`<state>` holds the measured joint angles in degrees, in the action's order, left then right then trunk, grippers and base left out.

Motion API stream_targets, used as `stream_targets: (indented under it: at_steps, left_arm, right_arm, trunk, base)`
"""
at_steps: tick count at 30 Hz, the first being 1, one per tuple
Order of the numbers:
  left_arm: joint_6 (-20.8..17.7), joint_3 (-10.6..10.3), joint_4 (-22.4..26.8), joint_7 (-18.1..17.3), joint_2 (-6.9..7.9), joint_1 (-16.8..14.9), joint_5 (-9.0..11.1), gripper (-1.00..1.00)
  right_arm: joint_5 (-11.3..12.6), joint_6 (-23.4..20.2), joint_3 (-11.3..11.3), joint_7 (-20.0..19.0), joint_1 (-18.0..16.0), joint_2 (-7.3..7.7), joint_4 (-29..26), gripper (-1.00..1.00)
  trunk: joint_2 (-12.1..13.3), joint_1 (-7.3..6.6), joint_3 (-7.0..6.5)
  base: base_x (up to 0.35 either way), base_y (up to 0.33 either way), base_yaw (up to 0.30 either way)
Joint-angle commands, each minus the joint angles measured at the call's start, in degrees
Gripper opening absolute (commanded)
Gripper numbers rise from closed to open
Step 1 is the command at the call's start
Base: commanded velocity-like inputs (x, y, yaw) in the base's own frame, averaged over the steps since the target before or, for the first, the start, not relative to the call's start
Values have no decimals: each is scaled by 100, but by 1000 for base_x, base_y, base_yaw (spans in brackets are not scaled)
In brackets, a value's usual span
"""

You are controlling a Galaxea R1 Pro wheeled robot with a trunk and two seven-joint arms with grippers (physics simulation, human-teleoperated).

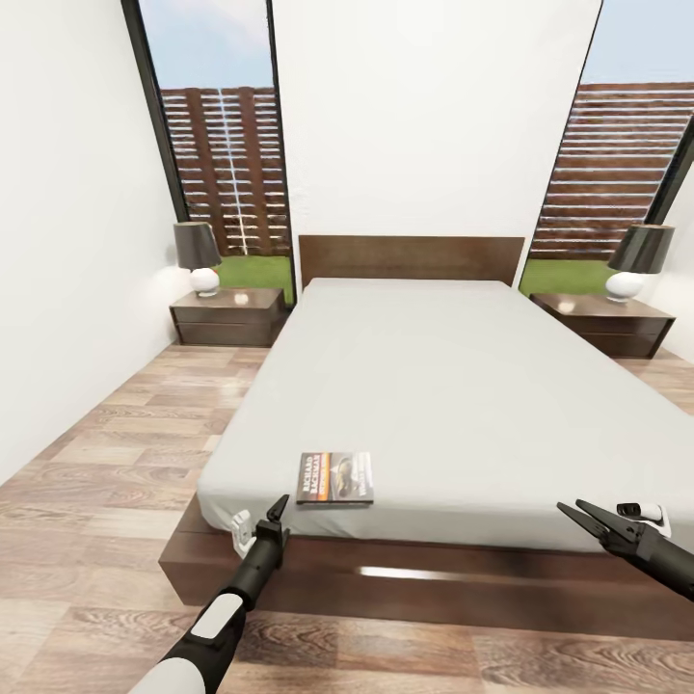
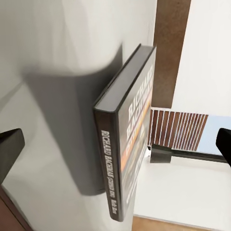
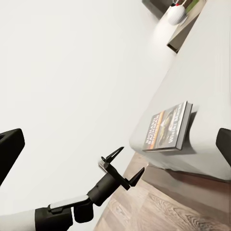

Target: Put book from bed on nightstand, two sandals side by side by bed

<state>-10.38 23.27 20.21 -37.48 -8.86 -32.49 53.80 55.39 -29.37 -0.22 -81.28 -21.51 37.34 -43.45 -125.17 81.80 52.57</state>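
White-walled bedroom, light wood-plank floor (image 1: 87, 482), two tall dark-framed windows giving onto a slatted brown fence and grass. Far left, against the wall: a low dark brown glossy nightstand with two drawers (image 1: 227, 318), carrying a lamp with a dark shade and white round base (image 1: 200, 255). Left gripper (image 1: 269, 516) — black, on a black-and-white arm — hovers at the foot corner of the bed, fingers apart, just short of the book and not touching it. In the left wrist view the two dark fingertips (image 2: 10, 144) sit wide at either edge with the book's spine between them, some way ahead. The small thick hardcover book with a dark photo cover and white band of lettering (image 1: 334, 478) lies flat on the mattress near the foot edge, left of the bed's middle. The large low platform bed with dark brown wooden frame and headboard and pale grey mattress (image 1: 443, 386) fills the centre, headboard against the far wall. Right gripper (image 1: 583, 516) hangs beyond the bed's foot on the right side, fingers spread, holding nothing — well apart from the book. Far right: second matching nightstand (image 1: 607, 323) with a like lamp (image 1: 638, 260).
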Motion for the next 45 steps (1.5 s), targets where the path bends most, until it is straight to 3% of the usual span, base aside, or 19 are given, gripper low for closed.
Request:
stream_targets:
  at_steps: [1, 45]
  left_arm:
    - [-59, 14, 1, -14, -2, -3, 52, 100]
    - [-69, 11, 1, -13, 7, -3, 52, 100]
  right_arm:
    - [24, -60, 6, -10, -3, 2, 1, 100]
    - [24, -60, 7, -7, -3, 2, 3, 100]
  trunk:
    - [-2, -1, 5]
    - [-2, -1, 5]
  base:
    - [24, -46, 0]
    - [11, -20, 0]
